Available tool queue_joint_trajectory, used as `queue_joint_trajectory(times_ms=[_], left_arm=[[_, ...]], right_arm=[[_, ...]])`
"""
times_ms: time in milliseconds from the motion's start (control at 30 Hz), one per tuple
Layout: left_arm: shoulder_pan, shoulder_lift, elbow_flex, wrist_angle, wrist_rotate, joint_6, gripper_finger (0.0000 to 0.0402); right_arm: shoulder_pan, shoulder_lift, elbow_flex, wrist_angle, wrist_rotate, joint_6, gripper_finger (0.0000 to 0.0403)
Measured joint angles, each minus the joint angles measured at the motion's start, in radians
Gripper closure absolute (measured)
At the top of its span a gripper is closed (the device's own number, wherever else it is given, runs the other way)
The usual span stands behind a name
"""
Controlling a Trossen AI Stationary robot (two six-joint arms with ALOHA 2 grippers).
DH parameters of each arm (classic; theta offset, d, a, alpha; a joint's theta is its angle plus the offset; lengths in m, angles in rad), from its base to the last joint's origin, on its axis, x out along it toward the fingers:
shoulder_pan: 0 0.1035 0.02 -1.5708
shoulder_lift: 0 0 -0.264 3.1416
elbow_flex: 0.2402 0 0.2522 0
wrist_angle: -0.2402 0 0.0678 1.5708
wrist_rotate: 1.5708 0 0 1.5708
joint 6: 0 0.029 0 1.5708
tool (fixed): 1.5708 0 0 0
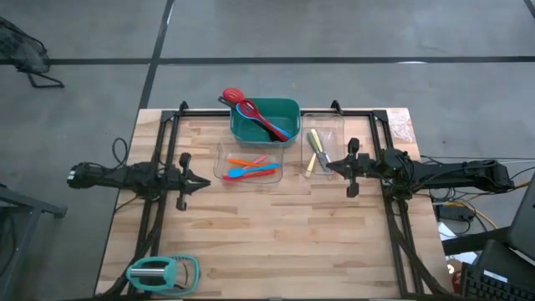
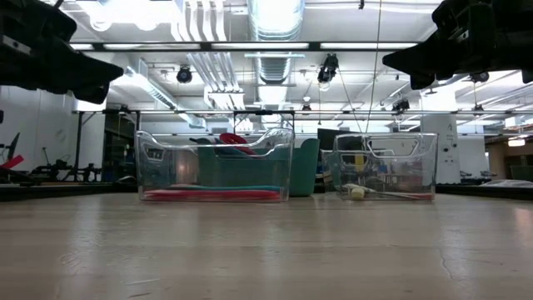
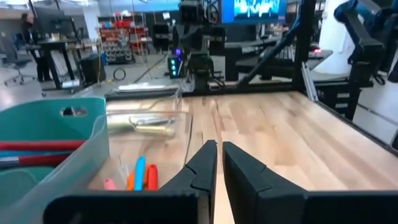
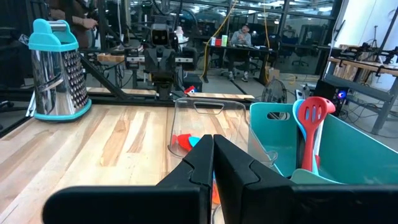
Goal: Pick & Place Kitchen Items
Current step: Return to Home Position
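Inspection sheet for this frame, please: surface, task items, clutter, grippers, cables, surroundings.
Surface: wooden table, no spills seen.
Job's things: red and blue utensils in green bin; orange, red and blue utensils in left clear bin; yellow utensils in right clear bin.
Clutter: mint-handled grater at a corner, left arm's side.
Grippers: left gripper and right gripper shut, empty, above the table.
Cables: bundle off the table's right edge.
Surroundings: grey floor; seated person far behind.

Green bin (image 2: 306,167) mostly hidden behind the left clear bin (image 2: 166,167) from table height, pale utensils (image 1: 314,150) in the right clear bin (image 1: 334,134) too small overhead for me to name
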Motion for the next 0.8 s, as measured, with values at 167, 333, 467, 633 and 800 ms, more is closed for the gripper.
queue_joint_trajectory(times_ms=[167, 333, 467, 633, 800], left_arm=[[0.000, 0.024, -0.015, 0.048, 0.003, -0.002, 0.0369], [0.000, 0.033, -0.015, 0.048, 0.003, -0.002, 0.0369], [0.000, 0.035, -0.015, 0.048, 0.003, -0.002, 0.0369], [0.000, 0.035, -0.015, 0.048, 0.003, -0.002, 0.0369], [0.000, 0.035, -0.015, 0.048, 0.003, -0.002, 0.0369]], right_arm=[[0.000, 0.000, 0.000, 0.000, 0.000, 0.000, 0.0394], [0.000, 0.000, 0.000, 0.000, 0.000, 0.000, 0.0394], [0.000, 0.000, 0.000, 0.000, 0.000, 0.000, 0.0394], [0.000, 0.000, 0.000, 0.000, 0.000, 0.000, 0.0394], [0.000, 0.000, 0.000, 0.000, 0.000, 0.000, 0.0394]])
